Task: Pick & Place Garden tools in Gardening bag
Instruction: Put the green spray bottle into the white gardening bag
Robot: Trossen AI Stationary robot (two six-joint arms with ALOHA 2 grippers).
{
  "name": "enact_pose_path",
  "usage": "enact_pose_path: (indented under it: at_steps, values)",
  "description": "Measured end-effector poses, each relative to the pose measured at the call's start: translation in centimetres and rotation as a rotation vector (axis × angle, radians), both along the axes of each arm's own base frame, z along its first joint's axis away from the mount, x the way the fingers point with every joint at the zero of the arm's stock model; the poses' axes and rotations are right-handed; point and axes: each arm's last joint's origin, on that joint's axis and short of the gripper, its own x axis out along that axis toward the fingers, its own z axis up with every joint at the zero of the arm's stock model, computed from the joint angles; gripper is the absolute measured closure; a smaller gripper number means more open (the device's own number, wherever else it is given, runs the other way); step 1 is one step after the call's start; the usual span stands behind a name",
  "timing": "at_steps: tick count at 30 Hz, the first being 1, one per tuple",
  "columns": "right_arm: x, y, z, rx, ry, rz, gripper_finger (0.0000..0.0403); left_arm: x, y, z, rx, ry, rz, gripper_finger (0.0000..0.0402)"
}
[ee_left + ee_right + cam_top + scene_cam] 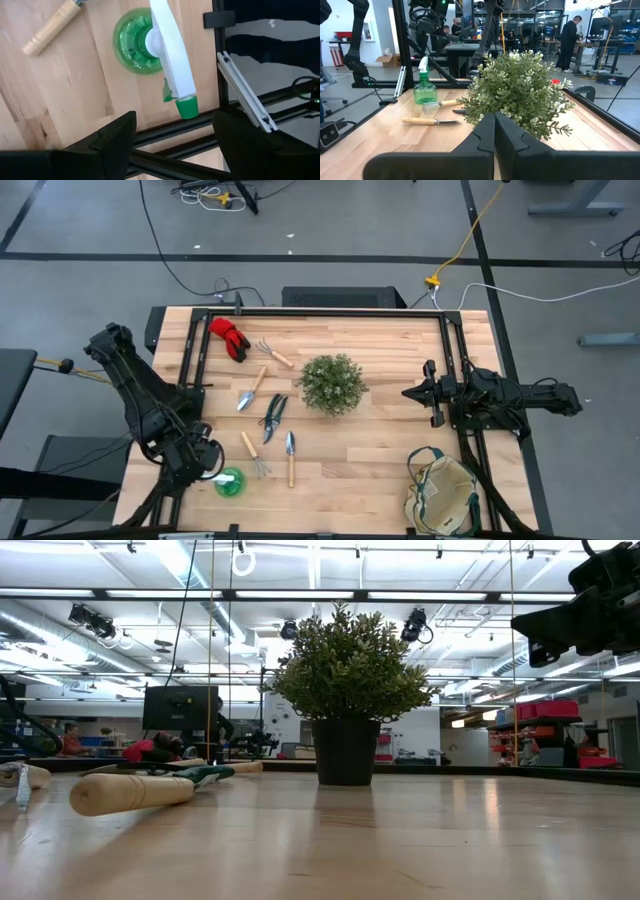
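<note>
High view, desk (380, 450): we see a pale wooden top with a dark frame, and both arms over its side edges.
Plant (332, 384): a round bushy green plant in a dark pot sits mid-desk, straight ahead of the right tool and well apart from the left tool.
Gardening bag (443, 491): we find the beige tote with dark green trim at the desk's near right corner, beside the right arm and behind its fingertips, far across the desk from the left tool.
Right tool (412, 393): it hangs above the right side of the desk, pointing at the plant; in the right wrist view its two dark fingers (481, 137) meet edge to edge, closed on nothing.
Left tool (175, 132): it hovers over the near left corner, its fingers spread wide with nothing between them.
Spray bottle (229, 481): green, round, with a white trigger head, it stands just to the right of the left tool, untouched.
Red gloves (229, 336): these lie at the far left of the desk, well away from both tools.
Pruning shears (273, 415): dark-handled, they lie just left of the plant, between the two tools.
Trowels and forks (290, 457): we count several wooden-handled pieces scattered around the shears, nearer the left tool than the right.
</note>
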Motion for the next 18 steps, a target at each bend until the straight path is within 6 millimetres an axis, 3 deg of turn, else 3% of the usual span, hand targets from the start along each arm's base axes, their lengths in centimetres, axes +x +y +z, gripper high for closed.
enact_pose_path:
  at_steps: [18]
  values:
    - [0.0,0.0,0.01,0.0,0.0,0.0,0.0392,0.74,-0.92,-0.6,0.043,-0.071,0.047,0.0129]
